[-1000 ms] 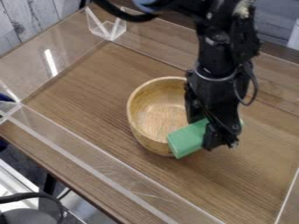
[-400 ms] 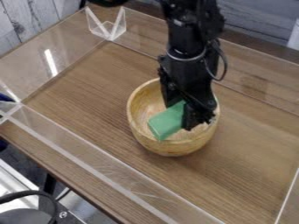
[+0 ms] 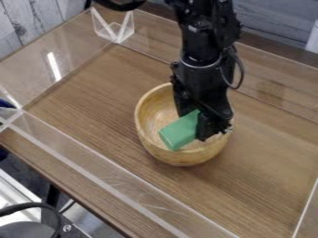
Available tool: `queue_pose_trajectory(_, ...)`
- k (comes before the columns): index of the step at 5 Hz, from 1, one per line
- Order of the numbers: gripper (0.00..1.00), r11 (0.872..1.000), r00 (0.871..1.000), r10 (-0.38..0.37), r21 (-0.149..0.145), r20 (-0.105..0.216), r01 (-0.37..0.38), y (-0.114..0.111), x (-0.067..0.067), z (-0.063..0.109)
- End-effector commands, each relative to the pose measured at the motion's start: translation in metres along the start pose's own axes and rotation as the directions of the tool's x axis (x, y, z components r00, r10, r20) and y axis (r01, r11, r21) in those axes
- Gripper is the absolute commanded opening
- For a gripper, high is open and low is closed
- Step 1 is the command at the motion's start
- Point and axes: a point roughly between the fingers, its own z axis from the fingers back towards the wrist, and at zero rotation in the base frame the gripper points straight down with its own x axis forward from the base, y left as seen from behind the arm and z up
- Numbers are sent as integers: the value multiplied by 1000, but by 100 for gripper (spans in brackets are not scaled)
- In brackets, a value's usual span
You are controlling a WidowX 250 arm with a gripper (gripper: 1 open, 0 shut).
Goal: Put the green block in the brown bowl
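The brown bowl (image 3: 152, 124) is a round light wooden bowl in the middle of the wooden table. The green block (image 3: 183, 131) hangs tilted inside the bowl's opening, toward its front side, just above the bottom. My black gripper (image 3: 199, 117) points straight down from above and is shut on the block's upper right end. The arm hides the bowl's far right rim.
A clear acrylic wall (image 3: 74, 158) fences the table on all sides, with a clear bracket (image 3: 114, 26) at the back left. The wooden tabletop (image 3: 87, 88) spreads out to the left of and behind the bowl.
The gripper carried the green block from the bowl's front right rim leftward to over the bowl's inside. In the last half second it barely moved.
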Motion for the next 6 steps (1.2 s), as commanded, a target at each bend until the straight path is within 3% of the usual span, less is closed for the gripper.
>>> queue_pose_trajectory(1, 0, 1000, 998, 8, 11, 54, -9, 4, 10, 10)
queue_pose_trajectory(6, 0, 999, 997, 37, 0, 68, -38, 7, 8, 8)
